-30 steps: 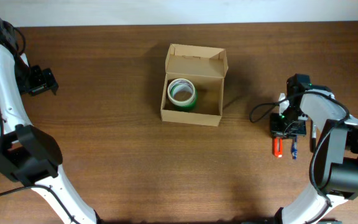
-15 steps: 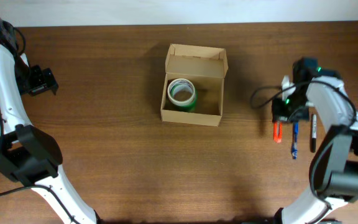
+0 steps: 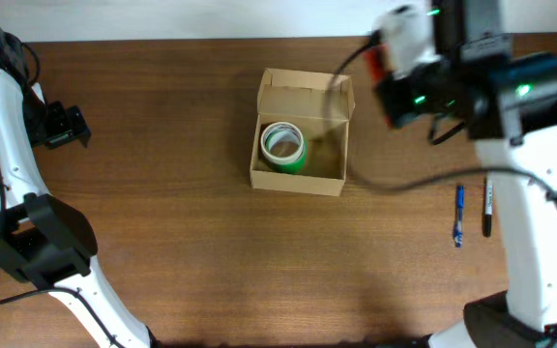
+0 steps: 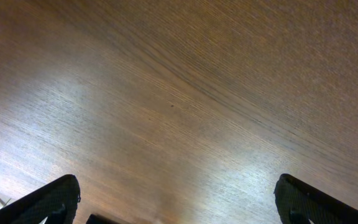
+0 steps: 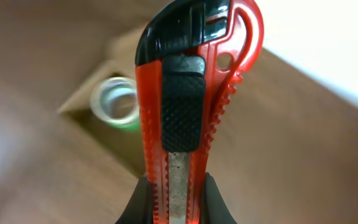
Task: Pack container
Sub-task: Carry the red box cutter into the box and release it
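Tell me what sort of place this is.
Probably a robot lab's tabletop packing station. There is a bare wooden table, an open cardboard container holding a tape roll, a blue pen lying nearby, and the right gripper clamping a red box cutter.

The red box cutter [image 5: 185, 124] runs off the bottom edge, with the container [image 5: 89, 87] behind it blurred.
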`<state>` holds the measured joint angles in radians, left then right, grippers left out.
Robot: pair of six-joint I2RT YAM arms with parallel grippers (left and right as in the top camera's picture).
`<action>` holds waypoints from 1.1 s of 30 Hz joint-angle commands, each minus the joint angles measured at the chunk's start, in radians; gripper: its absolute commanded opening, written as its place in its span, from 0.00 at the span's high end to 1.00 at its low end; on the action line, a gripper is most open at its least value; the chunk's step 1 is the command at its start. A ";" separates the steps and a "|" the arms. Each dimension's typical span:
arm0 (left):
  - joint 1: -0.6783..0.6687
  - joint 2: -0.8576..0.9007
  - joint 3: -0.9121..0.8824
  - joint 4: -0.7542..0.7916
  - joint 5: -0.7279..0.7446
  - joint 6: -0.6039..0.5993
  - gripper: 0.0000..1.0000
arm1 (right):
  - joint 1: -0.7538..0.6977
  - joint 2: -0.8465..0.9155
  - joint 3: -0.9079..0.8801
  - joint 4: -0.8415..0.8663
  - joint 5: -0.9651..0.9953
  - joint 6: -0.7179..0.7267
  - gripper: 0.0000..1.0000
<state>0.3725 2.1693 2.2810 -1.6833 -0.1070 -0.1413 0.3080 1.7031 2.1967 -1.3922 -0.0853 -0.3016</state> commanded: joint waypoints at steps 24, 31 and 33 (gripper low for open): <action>0.003 0.005 -0.004 0.000 0.006 0.012 0.00 | 0.145 0.529 0.002 -0.007 0.011 -0.426 0.96; 0.003 0.005 -0.004 0.000 0.006 0.012 0.00 | 0.170 0.531 -0.024 -0.014 -0.039 -0.425 0.96; 0.003 0.005 -0.004 0.000 0.006 0.012 0.00 | 0.177 0.531 -0.035 -0.013 -0.039 -0.431 0.97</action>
<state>0.3725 2.1693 2.2810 -1.6833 -0.1070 -0.1413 0.4595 2.2307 2.1822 -1.4033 -0.0921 -0.7155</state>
